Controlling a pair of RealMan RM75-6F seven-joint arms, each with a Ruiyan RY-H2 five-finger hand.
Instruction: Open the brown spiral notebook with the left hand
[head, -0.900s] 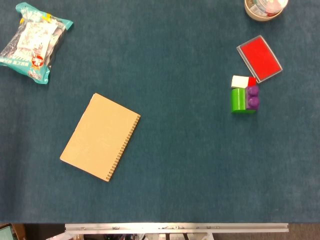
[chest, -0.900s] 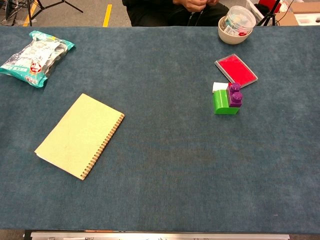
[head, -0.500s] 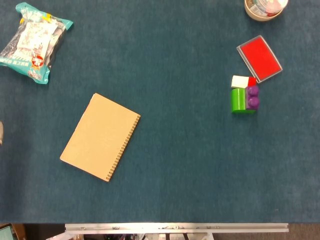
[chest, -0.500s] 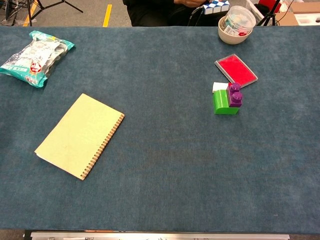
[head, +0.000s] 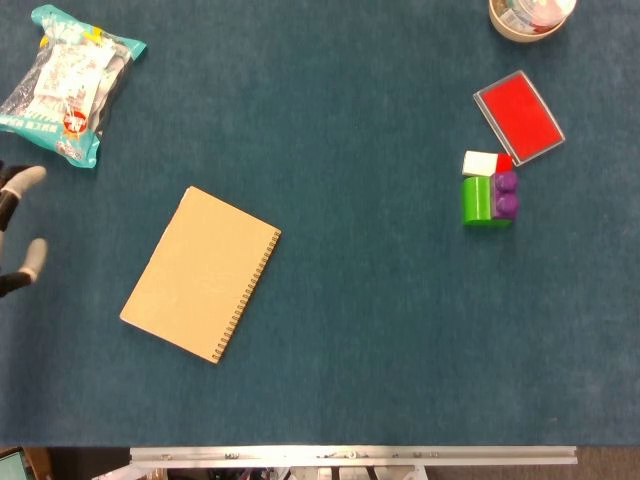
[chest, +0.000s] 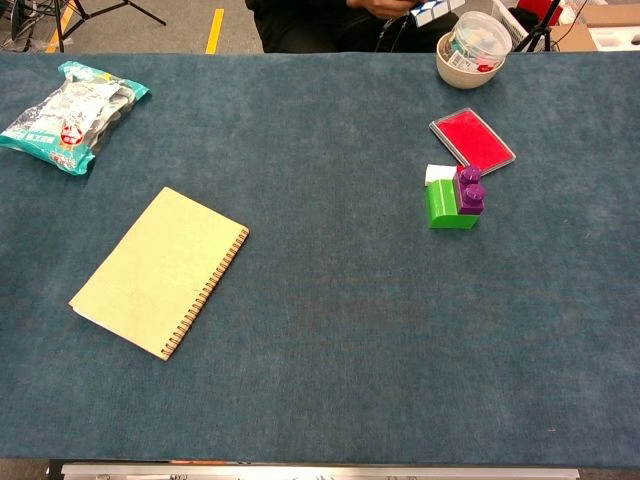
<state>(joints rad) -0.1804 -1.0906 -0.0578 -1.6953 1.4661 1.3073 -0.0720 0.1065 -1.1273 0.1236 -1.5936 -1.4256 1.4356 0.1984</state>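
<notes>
light: even, diffuse, bright, from overhead | shadows: faint, short, tight under objects on the table (head: 360, 330) | glare: slight sheen on the plastic snack bag (head: 65, 80) | focus: both views sharp | colour: notebook (chest: 160, 270) looked yellower in chest view

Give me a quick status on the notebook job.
Left hand just entering at the table's left edge, fingers apart, holding nothing. Right hand not in view. Notebook closed, flat, untouched. Nothing between hand and notebook.
</notes>
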